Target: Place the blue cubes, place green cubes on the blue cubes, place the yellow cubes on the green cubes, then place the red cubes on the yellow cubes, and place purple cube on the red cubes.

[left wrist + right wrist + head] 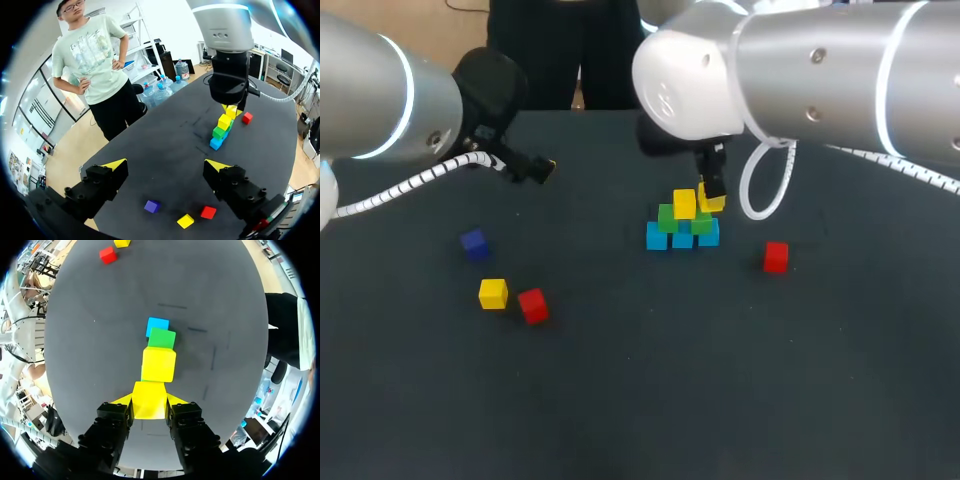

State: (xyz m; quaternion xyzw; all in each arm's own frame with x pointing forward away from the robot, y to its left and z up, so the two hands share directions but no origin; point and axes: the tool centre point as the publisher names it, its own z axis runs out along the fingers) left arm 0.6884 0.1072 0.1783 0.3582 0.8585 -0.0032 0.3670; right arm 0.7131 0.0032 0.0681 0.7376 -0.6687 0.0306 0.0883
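Note:
Three blue cubes [657,236] stand in a row mid-table, with two green cubes [668,217] on top of them. One yellow cube [684,203] rests on the green ones. My right gripper [149,401] is shut on a second yellow cube [149,399] and holds it just beside the placed yellow cube [159,364], over the row's right end [712,198]. My left gripper [166,167] hangs open and empty over the table's left back part [542,170]. Under it lie a purple cube [152,206], a yellow cube [185,220] and a red cube [208,212].
A lone red cube [776,257] sits to the right of the stack. On the left the purple cube [474,243], the loose yellow cube [493,293] and a red cube [532,305] lie apart. The dark table [650,400] stretches toward the front.

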